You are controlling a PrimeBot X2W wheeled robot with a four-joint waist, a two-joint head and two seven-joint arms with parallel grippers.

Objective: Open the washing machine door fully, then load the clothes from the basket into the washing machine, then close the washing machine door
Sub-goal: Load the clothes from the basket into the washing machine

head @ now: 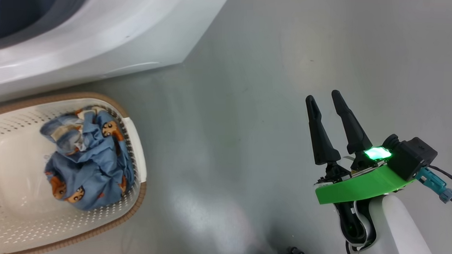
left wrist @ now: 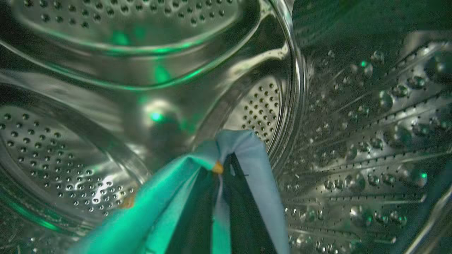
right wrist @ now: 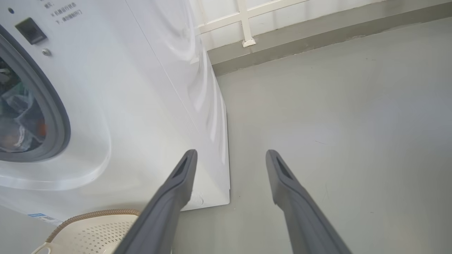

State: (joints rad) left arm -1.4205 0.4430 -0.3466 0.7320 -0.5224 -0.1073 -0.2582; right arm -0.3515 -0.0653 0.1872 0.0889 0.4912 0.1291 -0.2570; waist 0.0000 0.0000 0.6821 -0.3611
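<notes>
The garment in my left gripper is thin, light blue cloth. It is soft and light with nothing to break, and it drapes in folds over both fingers rather than holding a shape. I expect it to fall free once the jaws part, though a fold could snag on a finger, so I judge a release deep inside the drum safest. The gripper is pinched nearly closed on a ridge of the fabric. The steel drum wall curves ahead of it and to either side, not touching it as far as I can see.

More clothes sit bunched in the basket on the floor, well to the left of my right gripper and just beside the washing machine. For that heap I'd pinch a raised fold on top, since a loose corner would probably slip. The right gripper hangs over bare floor with its fingers spread wide, holding and touching nothing.
</notes>
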